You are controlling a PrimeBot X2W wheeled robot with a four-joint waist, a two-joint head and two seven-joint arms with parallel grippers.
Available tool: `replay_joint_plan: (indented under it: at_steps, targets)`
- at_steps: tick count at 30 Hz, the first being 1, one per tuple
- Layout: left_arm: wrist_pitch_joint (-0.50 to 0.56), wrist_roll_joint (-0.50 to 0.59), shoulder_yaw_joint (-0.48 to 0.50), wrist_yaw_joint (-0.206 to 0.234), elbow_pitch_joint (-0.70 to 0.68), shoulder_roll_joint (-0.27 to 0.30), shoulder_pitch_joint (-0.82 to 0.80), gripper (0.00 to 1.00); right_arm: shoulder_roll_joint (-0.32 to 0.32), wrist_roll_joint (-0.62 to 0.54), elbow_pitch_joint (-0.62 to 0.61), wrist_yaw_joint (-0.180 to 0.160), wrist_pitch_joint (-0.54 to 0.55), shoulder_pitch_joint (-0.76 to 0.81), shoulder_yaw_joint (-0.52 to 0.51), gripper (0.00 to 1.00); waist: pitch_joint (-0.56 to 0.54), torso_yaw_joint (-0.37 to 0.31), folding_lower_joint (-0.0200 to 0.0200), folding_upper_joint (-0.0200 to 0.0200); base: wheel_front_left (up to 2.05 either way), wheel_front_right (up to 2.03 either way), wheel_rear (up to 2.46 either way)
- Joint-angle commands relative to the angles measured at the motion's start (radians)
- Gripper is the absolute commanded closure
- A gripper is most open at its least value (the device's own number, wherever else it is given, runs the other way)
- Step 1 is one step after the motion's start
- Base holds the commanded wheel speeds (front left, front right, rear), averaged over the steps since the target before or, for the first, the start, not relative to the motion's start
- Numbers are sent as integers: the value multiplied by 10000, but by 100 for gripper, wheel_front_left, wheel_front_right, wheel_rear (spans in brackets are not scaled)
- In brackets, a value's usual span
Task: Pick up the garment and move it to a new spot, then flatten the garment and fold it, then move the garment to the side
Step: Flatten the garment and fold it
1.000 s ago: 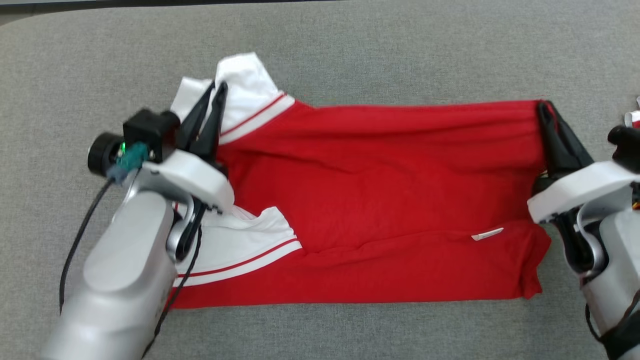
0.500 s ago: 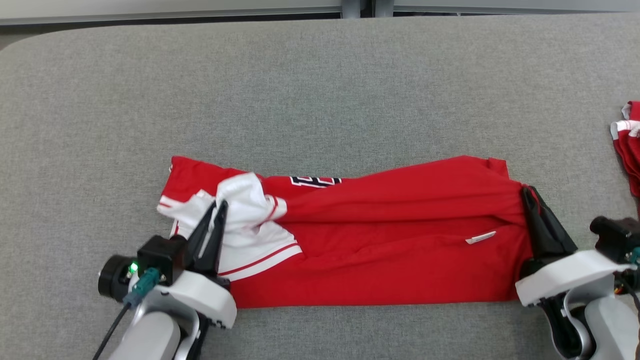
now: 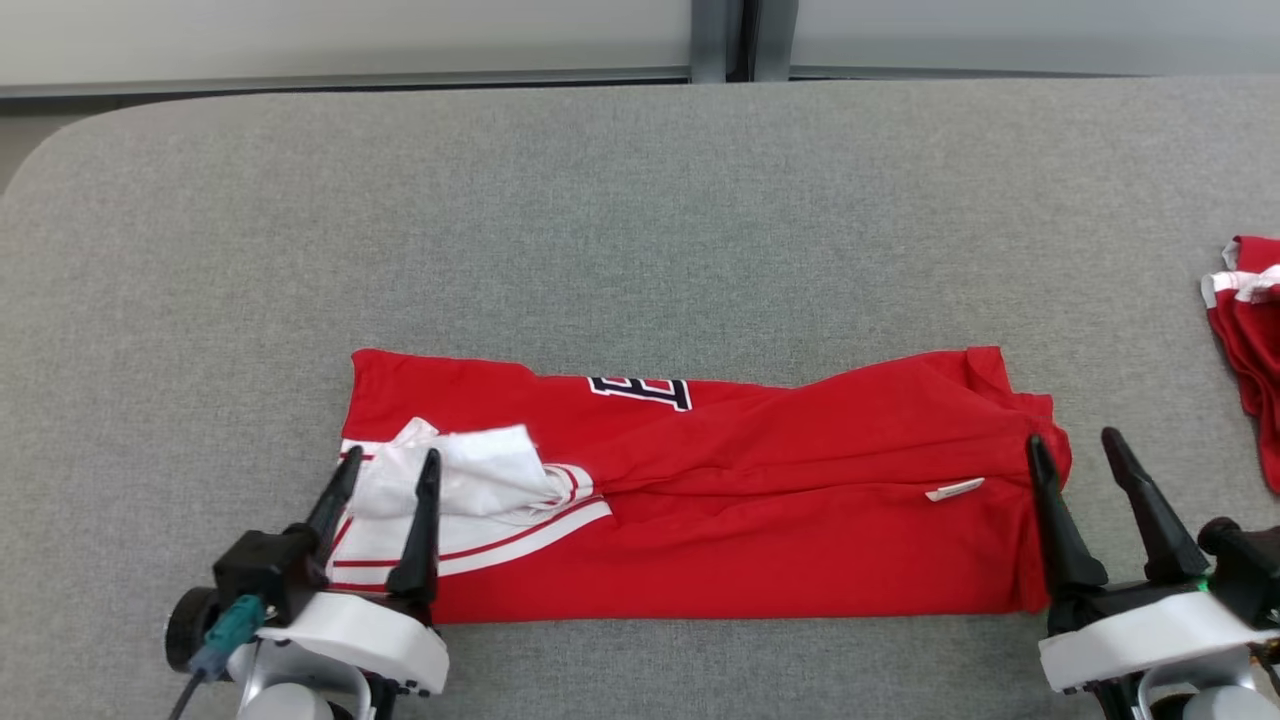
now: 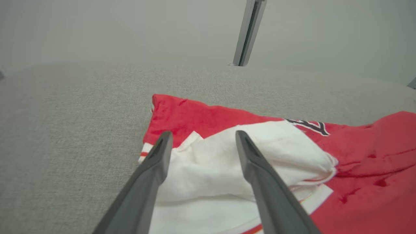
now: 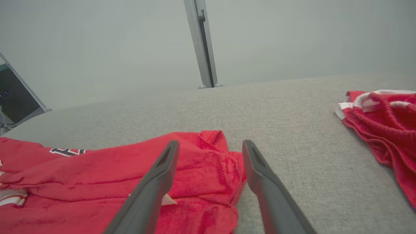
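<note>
Garment point(image 3: 760, 500) folded once lengthwise, lying as a long red strip near the front edge of the grey table point(image 3: 640, 220)
left gripper point(image 3: 392, 457) and right gripper point(image 3: 1072, 438) both stand spread wide at its two ends, holding nothing; the white sleeve point(image 3: 470, 480) looks rumpled, so I'd guess more folds plus the move aside are left

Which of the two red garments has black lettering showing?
The long folded red garment in the middle of the grey table: black lettering shows near its far edge. The crumpled red garment at the right edge has white trim, no visible lettering.
</note>
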Motion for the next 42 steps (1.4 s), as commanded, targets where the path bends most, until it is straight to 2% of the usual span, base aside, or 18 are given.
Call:
replay_joint_plan:
  at_steps: [1, 8, 13, 28, 38, 42]
  targets:
    - [-95, -4, 171, 78, -156, 34, 101, 0, 63, -133, -295, -5, -81, 144, -149, 0, -118, -25, 0, -1, 0, 0, 0]
    - [-243, 337, 907, 275, -900, 269, 380, 0, 548, -1056, -1791, -5, 506, 655, -754, 0, -680, -168, 0, -1, 0, 0, 0]
    - [-259, 640, 1169, 400, -1205, 517, 628, 0, 606, -1325, -2211, -5, 914, 951, -850, 0, -1072, -260, 0, -1, 0, 0, 0]
    - [222, 890, 970, 890, -1969, 748, 1204, 0, 793, -1456, -2661, -5, 1438, 1343, -996, 0, -1366, -284, 0, -1, 0, 0, 0]
    - [422, 807, 863, 903, -2232, 736, 1042, 0, 771, -1532, -2642, -5, 1496, 1285, -1107, 0, -1207, -133, 0, -1, 0, 0, 0]
    - [470, 881, 772, 852, -2378, 683, 686, 0, 676, -1516, -2310, -5, 1415, 902, -1231, 0, -719, 70, 0, -1, 0, 0, 0]
